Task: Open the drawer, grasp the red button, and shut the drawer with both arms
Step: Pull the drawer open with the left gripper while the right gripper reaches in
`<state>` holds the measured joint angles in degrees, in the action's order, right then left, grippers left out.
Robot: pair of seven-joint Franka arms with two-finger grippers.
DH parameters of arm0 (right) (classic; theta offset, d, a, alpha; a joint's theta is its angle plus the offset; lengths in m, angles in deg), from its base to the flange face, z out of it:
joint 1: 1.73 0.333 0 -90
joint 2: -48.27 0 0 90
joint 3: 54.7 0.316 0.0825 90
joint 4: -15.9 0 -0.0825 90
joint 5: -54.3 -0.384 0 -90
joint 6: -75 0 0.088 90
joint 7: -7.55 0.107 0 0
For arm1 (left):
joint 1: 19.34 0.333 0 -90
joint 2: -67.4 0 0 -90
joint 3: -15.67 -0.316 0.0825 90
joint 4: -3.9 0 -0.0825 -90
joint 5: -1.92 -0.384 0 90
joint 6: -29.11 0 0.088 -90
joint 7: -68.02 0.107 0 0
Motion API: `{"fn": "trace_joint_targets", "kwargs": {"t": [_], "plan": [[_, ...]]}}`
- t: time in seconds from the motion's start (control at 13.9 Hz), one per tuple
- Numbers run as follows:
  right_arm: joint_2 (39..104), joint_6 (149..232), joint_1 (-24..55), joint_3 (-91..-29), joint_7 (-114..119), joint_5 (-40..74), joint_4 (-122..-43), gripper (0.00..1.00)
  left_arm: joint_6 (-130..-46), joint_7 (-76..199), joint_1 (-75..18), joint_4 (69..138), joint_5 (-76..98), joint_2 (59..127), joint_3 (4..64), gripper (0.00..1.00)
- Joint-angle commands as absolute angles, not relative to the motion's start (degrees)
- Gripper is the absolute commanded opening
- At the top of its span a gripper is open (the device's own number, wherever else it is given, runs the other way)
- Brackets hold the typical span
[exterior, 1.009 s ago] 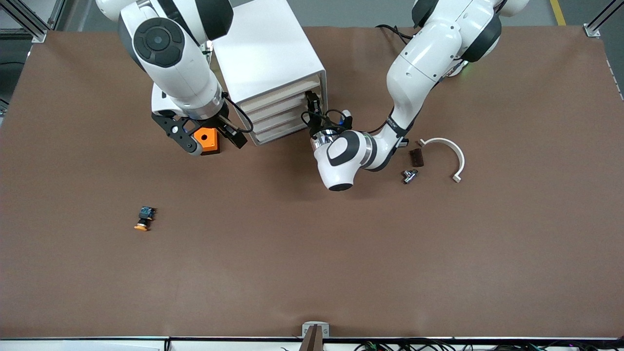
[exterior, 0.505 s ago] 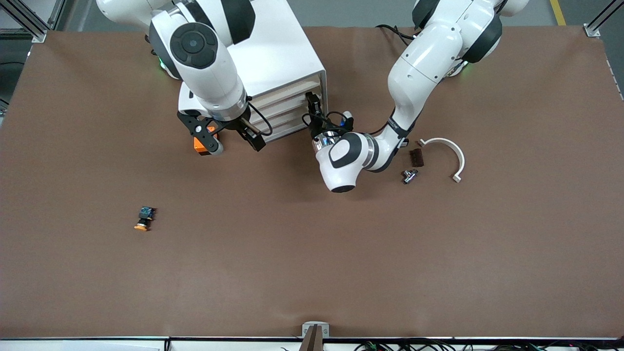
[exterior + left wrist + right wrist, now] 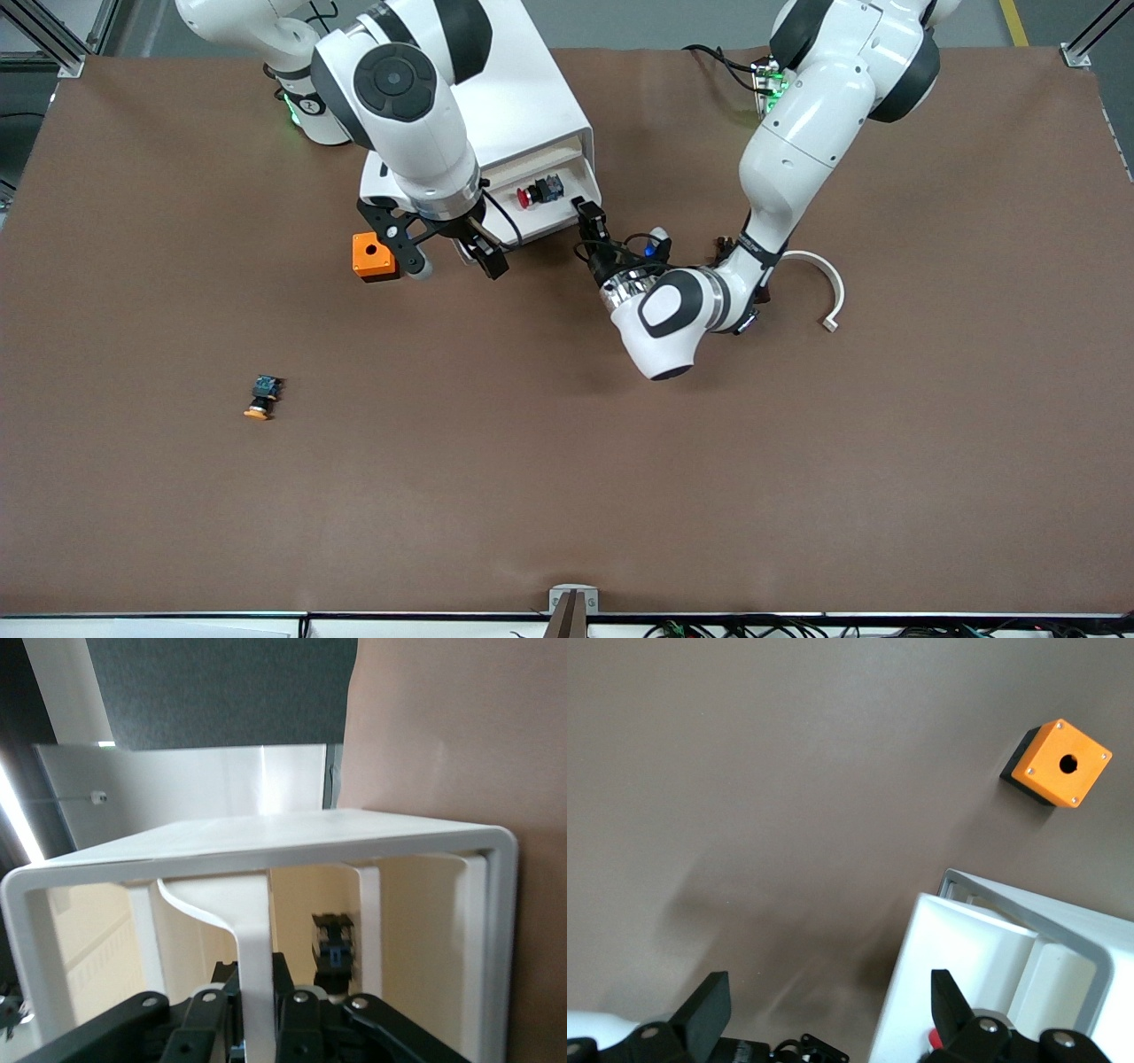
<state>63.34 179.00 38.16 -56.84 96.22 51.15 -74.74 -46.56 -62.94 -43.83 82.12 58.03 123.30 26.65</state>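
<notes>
Your top drawer point(image 3: 549, 206) sits pulled out with the red button point(image 3: 539, 191) inside; left gripper point(image 3: 588, 221) is clamped on its front, right gripper point(image 3: 454, 257) hovers spread above it.

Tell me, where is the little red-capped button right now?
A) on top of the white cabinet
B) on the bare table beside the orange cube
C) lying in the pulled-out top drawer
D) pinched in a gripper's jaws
C: the red-capped button lies in the white tray of the pulled-out top drawer.
</notes>
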Motion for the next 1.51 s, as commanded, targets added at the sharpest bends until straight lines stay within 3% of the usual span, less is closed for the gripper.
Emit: {"fn": "trace_joint_targets", "kwargs": {"t": [0.0, 0.5, 0.65, 0.79, 0.87, 1.08, 1.44], "plan": [[63.74, 179.33, 39.75, -57.42, 97.9, 50.7, -74.45, 1.0, -48.94, -61.71, -40.35, 81.15, 61.33, 124.27, 26.75, 0.09], [67.78, 184.41, 43.8, -57.42, 104.04, 49.47, -74.19, 1.0, -50.69, -60.39, -37.44, 80.98, 61.33, 124.27, 26.75, 0.14], [69.18, 185.74, 45.11, -57.42, 106.41, 49.47, -74.1, 1.0, -51.22, -59.78, -37.35, 80.89, 61.85, 124.09, 26.75, 0.39], [70.5, 186.27, 46.43, -57.42, 109.22, 49.47, -74.1, 1.0, -51.31, -55.49, -36.92, 80.37, 62.47, 123.66, 26.75, 0.75], [70.94, 186.88, 47.13, -57.42, 110.28, 49.47, -74.1, 1.0, -51.31, -52.07, -36.04, 79.67, 62.56, 123.48, 26.66, 0.83], [72.44, 187.5, 48.54, -57.42, 111.17, 49.12, -74.19, 1.0, -51.31, -42.23, -34.46, 77.64, 62.48, 123.3, 26.66, 0.99], [74.81, 188.64, 50.48, -57.42, 111.17, 48.15, -74.36, 1.0, -51.31, -22.55, -32.52, 74.4, 61.25, 122.42, 25.35, 0.99]]}}
